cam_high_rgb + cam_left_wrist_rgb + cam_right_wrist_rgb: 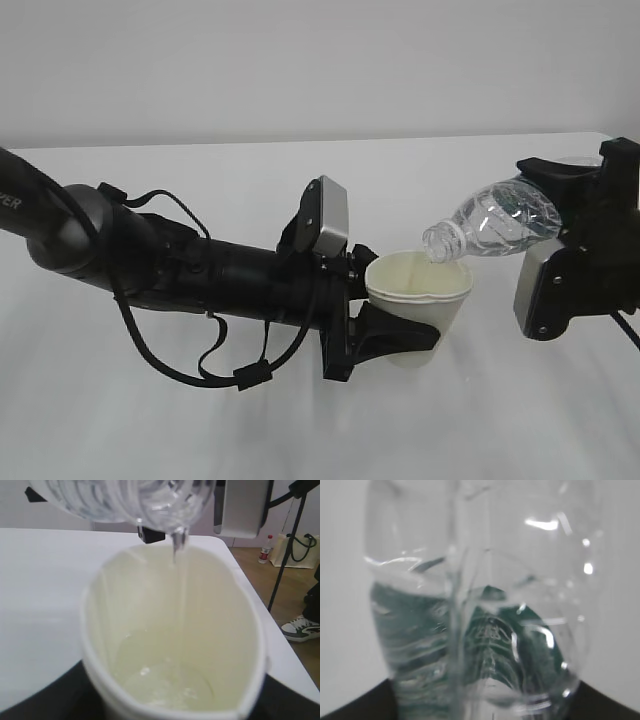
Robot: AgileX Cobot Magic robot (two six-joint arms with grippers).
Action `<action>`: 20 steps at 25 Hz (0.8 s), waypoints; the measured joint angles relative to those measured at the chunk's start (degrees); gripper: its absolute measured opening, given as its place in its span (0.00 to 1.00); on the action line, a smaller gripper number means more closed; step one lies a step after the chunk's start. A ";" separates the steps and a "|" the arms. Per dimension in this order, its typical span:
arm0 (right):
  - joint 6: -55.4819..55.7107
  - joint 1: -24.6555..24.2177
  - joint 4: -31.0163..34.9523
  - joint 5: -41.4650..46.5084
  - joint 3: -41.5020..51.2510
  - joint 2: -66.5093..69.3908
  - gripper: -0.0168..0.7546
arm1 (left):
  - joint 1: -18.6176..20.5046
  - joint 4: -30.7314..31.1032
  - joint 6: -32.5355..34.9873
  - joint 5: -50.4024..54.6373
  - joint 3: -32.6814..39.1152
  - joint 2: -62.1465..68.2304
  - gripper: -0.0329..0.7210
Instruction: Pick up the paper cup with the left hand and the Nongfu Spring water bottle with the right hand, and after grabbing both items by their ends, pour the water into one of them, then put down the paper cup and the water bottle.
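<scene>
Left tool (385, 325): jaws part-spread, clamped round the lower body of the cup (420, 305). Cup held upright, slightly tilted, its rim squashed out of round. It sits roughly mid-bench (200, 430), base at or just above the surface, can't tell which. The left wrist view looks at a slant into the cup (175, 645): cream inside, a shallow pool of water (165, 687) at the bottom, a thin stream falling from above.

Right tool (585, 205): jaws part-spread, pinching the base end of the bottle (495, 225). Bottle tipped past level, neck lower than base, mouth just over the cup's far-right rim and, as far as I can tell, not touching it. No cap. Right tool and bottle sit toward the bench's right edge, well off the surface.

Right wrist view: bottle (480, 630) fills the frame close up, green label visible through the clear wall, water sloshing inside.

Beyond the bench in the left wrist view: wood floor (295, 605), a black stand (285, 565), a small bottle on the floor (266, 549).
</scene>
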 joint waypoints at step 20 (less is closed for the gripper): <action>-1.14 0.00 0.00 0.00 0.00 0.00 0.48 | 0.00 0.00 0.00 0.36 0.00 0.00 0.61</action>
